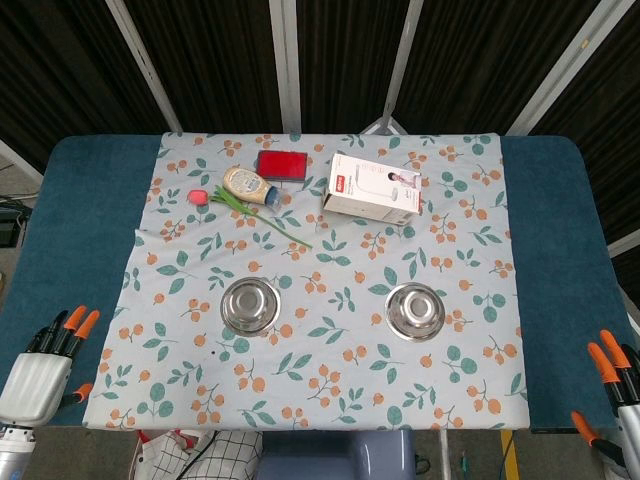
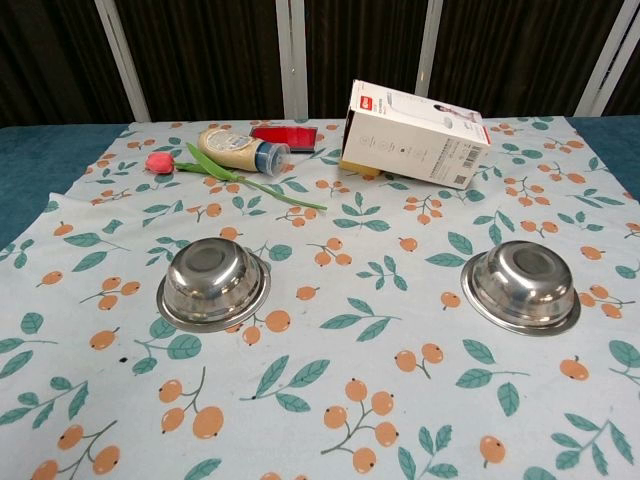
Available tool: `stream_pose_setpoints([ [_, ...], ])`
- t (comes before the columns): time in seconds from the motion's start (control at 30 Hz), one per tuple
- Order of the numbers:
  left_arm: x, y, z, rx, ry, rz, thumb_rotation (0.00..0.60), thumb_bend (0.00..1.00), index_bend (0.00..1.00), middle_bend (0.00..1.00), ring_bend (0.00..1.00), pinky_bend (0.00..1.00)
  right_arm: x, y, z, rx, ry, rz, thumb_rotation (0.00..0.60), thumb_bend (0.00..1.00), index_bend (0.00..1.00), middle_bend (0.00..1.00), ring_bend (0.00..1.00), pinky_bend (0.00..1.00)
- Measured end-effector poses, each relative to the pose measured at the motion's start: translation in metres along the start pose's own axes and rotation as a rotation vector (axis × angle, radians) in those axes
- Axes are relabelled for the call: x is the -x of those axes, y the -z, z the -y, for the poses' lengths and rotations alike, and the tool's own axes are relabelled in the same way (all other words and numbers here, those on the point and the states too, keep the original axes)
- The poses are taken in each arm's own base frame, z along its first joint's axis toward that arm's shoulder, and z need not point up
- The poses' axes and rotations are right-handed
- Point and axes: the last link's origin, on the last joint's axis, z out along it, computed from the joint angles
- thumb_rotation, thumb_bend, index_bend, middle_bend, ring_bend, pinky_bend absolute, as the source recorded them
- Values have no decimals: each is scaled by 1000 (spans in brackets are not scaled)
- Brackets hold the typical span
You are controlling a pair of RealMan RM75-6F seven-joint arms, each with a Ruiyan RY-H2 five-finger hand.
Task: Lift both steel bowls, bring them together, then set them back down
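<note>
Two steel bowls stand upside down on the floral cloth, apart from each other: the left bowl (image 1: 250, 304) (image 2: 213, 283) and the right bowl (image 1: 415, 311) (image 2: 521, 285). My left hand (image 1: 45, 365) hangs at the table's near left corner, fingers apart, holding nothing. At the near right corner my right hand (image 1: 615, 385) shows only partly, its orange-tipped fingers spread and empty. Both hands are far from the bowls. The chest view shows neither hand.
At the back of the cloth lie a white carton (image 1: 374, 187) (image 2: 415, 134), a tipped sauce bottle (image 1: 250, 186) (image 2: 240, 149), a red flat box (image 1: 283, 163) (image 2: 287, 136) and a pink tulip with a green stem (image 1: 250, 210) (image 2: 215, 174).
</note>
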Motion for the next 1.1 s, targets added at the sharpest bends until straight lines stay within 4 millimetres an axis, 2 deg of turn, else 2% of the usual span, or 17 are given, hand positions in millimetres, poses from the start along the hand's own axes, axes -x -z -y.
stream_pose_setpoints([
  [0.2, 2, -1, -4, 5, 1, 5, 600, 100, 0, 0, 0, 184, 2, 0, 1, -2, 5, 8, 600, 270, 0, 0, 0, 87],
  [0.33, 5, -12, -13, 26, 7, 6, 600, 99, 0, 0, 0, 185, 5, -3, 2, -4, 11, 23, 600, 271, 0, 0, 0, 87],
  [0.53, 6, -45, -42, 90, -7, 0, 600, 100, 0, 0, 0, 184, 10, -10, 2, -1, 13, 45, 600, 270, 0, 0, 0, 87],
  [0.7, 7, -79, -75, 138, -31, 33, 600, 100, 0, 0, 0, 184, 12, -18, 0, 13, 7, 56, 600, 271, 0, 0, 0, 87],
  [1.1, -1, -154, -144, 204, -43, 146, 600, 112, 0, 1, 0, 184, 17, -39, -16, 102, 1, 92, 600, 271, 0, 0, 0, 87],
])
